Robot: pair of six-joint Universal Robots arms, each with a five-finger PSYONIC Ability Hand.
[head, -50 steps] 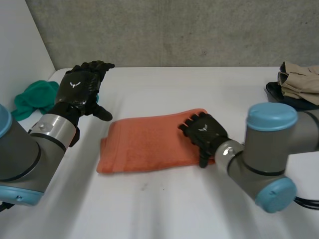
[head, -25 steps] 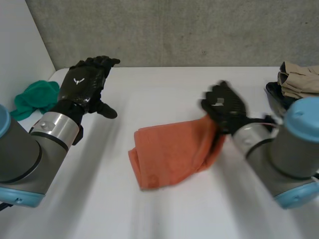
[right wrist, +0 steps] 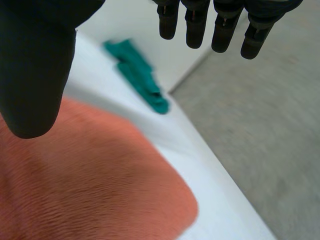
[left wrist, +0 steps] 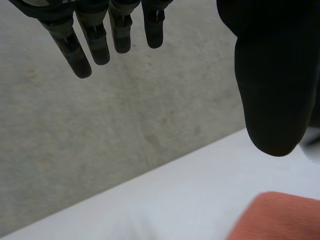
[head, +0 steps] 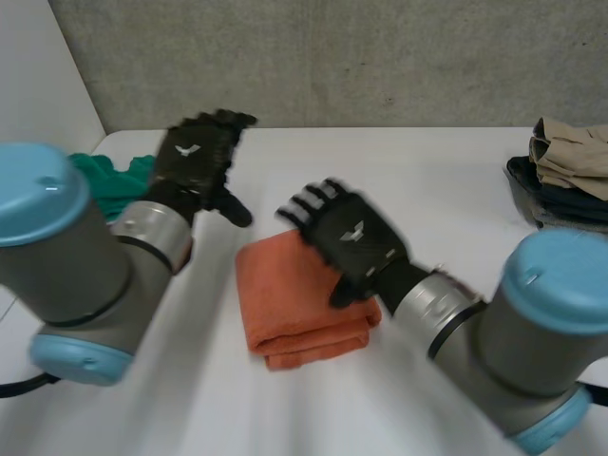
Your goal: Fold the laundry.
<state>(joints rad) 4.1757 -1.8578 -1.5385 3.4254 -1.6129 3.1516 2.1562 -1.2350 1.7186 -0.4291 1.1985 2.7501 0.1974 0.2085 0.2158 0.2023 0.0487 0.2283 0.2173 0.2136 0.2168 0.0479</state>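
Note:
An orange towel [head: 290, 299] lies folded into a small thick rectangle in the middle of the white table [head: 456, 190]. My right hand [head: 351, 239] is over the towel's right part, fingers straight and spread, holding nothing. In the right wrist view the towel [right wrist: 85, 185] lies under the palm, and the fingers [right wrist: 222, 25] and thumb [right wrist: 35, 65] stand apart above it. My left hand [head: 195, 157] hovers above the table to the towel's upper left, open and empty. In the left wrist view a corner of the towel [left wrist: 280, 215] shows below the thumb [left wrist: 272, 85].
A green cloth [head: 109, 180] lies at the table's left edge, partly behind my left arm, and shows beyond my fingertips [right wrist: 140, 75] in the right wrist view. Folded beige clothes [head: 570, 152] rest on a dark pile [head: 560, 201] at the right edge. A grey wall stands behind.
My right hand carried the towel's right end up and over to the left, folding it onto itself, then let go. The left hand moved right, toward the towel.

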